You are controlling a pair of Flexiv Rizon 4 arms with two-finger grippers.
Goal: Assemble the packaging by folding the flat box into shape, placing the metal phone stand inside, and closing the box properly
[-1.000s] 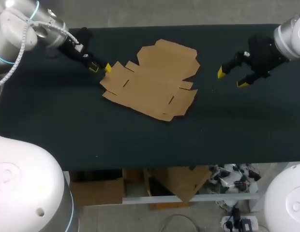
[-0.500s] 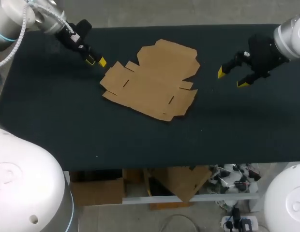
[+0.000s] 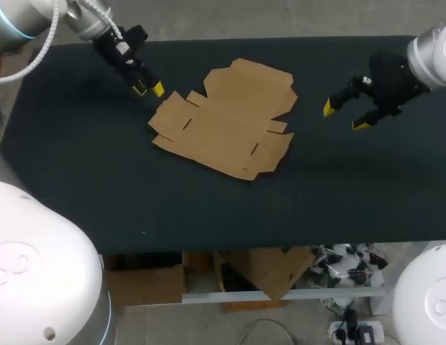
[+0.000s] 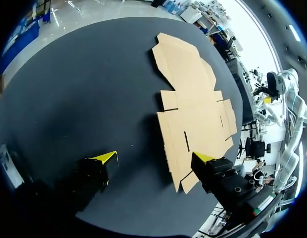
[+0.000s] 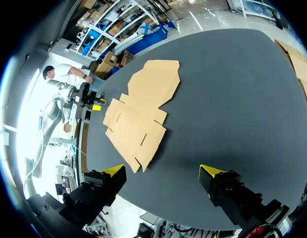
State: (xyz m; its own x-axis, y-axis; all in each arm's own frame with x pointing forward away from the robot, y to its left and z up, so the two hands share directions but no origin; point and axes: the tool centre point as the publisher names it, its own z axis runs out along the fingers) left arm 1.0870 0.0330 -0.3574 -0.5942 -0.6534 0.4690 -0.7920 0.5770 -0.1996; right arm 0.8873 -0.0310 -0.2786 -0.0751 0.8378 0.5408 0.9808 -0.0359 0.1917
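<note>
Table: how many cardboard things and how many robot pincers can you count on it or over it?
Flat cardboard box: 1
Pincers: 2, the left pincer and the right pincer
Total: 3

The flat box is plain brown cardboard, die-cut with flaps, tabs and short slits. It is fully unfolded and lies flat on the dark surface. Its slotted, tabbed end is just beside the left end effector. Its opposite edge lies apart from the right end effector, with bare surface between them.
</note>
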